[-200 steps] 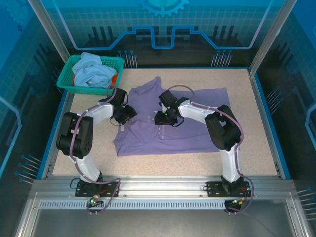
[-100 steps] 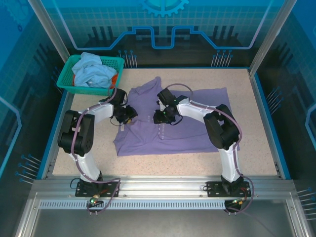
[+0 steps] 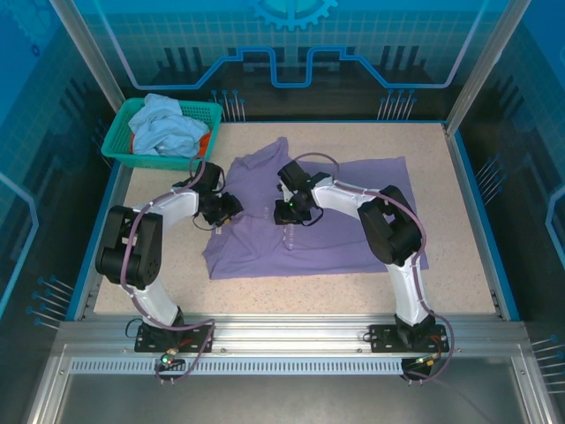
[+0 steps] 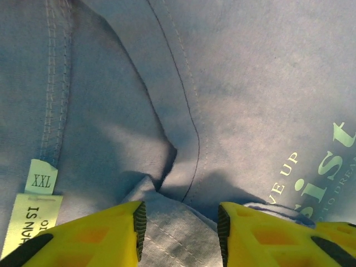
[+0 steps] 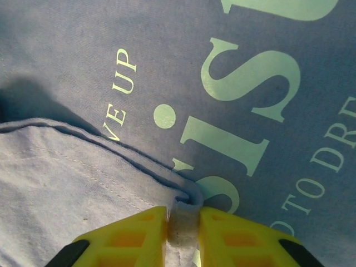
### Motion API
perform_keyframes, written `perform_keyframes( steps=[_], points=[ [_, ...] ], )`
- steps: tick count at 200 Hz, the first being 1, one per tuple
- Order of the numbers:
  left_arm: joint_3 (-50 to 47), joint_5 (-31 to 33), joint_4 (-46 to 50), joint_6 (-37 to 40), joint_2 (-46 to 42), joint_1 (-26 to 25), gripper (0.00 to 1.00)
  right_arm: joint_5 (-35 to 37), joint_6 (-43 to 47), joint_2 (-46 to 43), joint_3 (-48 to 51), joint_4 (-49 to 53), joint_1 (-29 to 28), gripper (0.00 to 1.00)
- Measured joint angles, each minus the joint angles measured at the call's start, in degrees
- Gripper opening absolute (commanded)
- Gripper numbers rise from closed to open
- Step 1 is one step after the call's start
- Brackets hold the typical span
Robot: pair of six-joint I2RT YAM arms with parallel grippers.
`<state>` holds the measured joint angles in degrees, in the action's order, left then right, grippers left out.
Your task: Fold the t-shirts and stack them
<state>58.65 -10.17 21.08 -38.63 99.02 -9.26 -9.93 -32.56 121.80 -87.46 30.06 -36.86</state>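
Three tees in all, L to R. Far L: teal mesh basket (image 3: 146, 162), rigid plastic, w/ lt-blue tee (image 3: 163, 124) heaped in it, crumpled, and a sliver of orange tee (image 3: 205, 141) at its R edge. Mid-table: lavender tee (image 3: 353, 221) lying spread on speckled table (image 3: 459, 265), roughly flat, one corner poking toward the back.

L gripper (image 4: 178, 233) down on the tee's L part, near white size tag (image 4: 40, 179) reading XXL. Yellow jaws part-spread astride a raised ridge of cloth, double-stitched seam close by; can't tell whether biting or just straddling. R gripper (image 5: 183, 228) just R of that, at the chest — jaws pressed nearly together, pinching a thin folded edge of the lavender tee beside pale lettering (image 5: 245, 122).

Handling, as a guess: thin knit, very light, limp, no stiffness — likely to drape and slide over itself, not fragile. Little purchase on a flat face, so best taken at hems, seams or a pinched-up fold, w/ both layers caught. Print prob. a bit tackier than bare cloth. Lift low & even to avoid dragging wrinkles.
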Motion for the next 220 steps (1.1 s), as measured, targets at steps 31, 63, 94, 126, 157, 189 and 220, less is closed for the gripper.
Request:
perform_keyframes(
  steps=[31, 63, 94, 126, 157, 189, 220],
  points=[
    [0.0, -0.39, 0.02, 0.22, 0.37, 0.0, 0.27, -0.2, 0.39, 0.0, 0.02, -0.11, 0.0, 0.07],
    [0.0, -1.36, 0.0, 0.31, 1.01, 0.0, 0.12, -0.17, 0.98, -0.57, 1.64, -2.03, -0.24, 0.0],
    [0.0, -1.68, -0.07, 0.31, 1.01, 0.0, 0.18, -0.17, 1.81, -3.8, 5.97, -5.38, -0.76, 0.0],
    [-0.39, -1.4, -0.37, -0.02, 0.7, 0.0, 0.52, 0.09, 4.13, -9.25, 10.6, -9.38, -2.67, 0.0],
    [-2.32, 0.28, -0.07, -2.1, -2.73, 0.0, 0.69, 0.9, 7.3, -12.5, 11.43, -12.44, -6.12, 0.0],
    [-5.64, 0.11, -0.02, -6.75, -9.4, 0.0, 0.75, 2.12, 10.45, -12.94, 11.87, -14.12, -9.18, 0.0],
    [-8.92, -3.28, -1.51, -12.66, -12.87, 0.0, 0.77, 2.12, 13.75, -13.68, 14.43, -15.89, -11.54, 0.0]
  ],
)
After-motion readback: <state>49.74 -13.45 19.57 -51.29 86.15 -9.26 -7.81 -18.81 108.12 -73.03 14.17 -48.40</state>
